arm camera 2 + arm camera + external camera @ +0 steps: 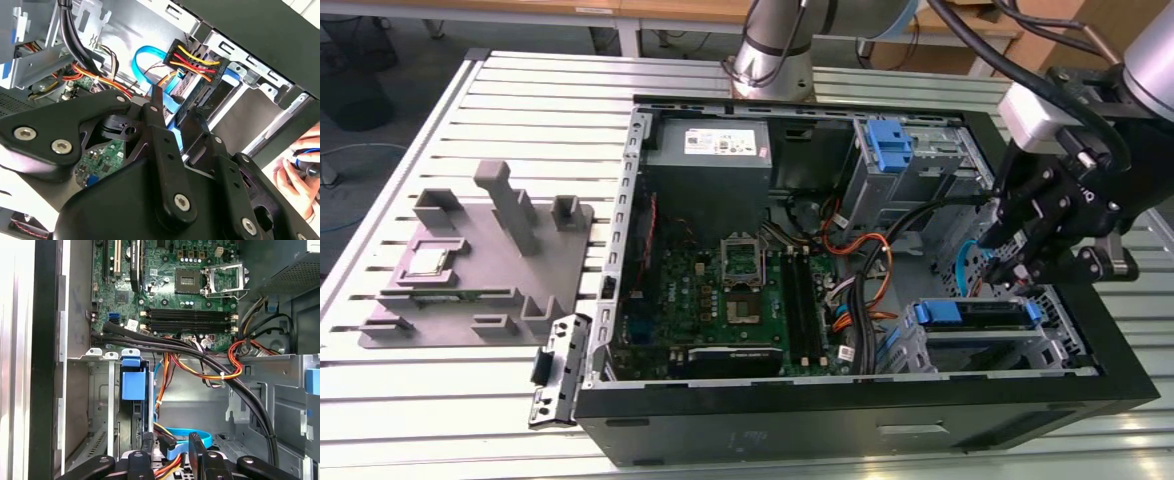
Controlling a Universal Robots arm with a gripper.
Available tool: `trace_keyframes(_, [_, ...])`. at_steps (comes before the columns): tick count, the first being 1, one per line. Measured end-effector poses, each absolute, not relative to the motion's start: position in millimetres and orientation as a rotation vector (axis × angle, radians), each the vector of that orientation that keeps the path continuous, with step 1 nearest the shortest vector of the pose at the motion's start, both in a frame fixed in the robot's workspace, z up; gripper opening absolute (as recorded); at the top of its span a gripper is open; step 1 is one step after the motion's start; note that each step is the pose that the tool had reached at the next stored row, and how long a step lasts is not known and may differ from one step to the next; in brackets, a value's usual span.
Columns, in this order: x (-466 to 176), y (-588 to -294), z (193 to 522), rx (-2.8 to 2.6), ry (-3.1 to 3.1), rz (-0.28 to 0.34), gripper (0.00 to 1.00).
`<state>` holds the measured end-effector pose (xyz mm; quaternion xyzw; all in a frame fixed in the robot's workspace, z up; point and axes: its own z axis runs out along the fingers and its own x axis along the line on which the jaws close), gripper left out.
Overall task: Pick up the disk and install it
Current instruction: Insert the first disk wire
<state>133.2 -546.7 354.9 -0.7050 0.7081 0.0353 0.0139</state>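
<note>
Open black computer case (854,420): blue-railed silver disk (970,312) seated in metal drive cage | my gripper (171,446) above cage, fingers parted, holding nothing

Black two-fingered gripper (1027,262) hangs downward from the grey arm's wrist at the exterior view's right. In both wrist views, its fingers (156,107) stand parted with a gap between them. A person's hand (300,170) sits beside it in the second wrist view.
</note>
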Motion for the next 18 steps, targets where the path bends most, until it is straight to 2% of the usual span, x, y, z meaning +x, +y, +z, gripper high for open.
trace_keyframes(13, [133.3, -546.9, 353.2, -2.196, 2.205, 0.11, 0.4])
trace_keyframes(15, [133.3, -546.9, 353.2, -2.196, 2.205, 0.11, 0.28])
trace_keyframes(16, [133.3, -546.9, 353.2, -2.196, 2.205, 0.11, 0.28])
trace_keyframes(18, [133.3, -546.9, 353.1, -2.196, 2.205, 0.11, 0.16])
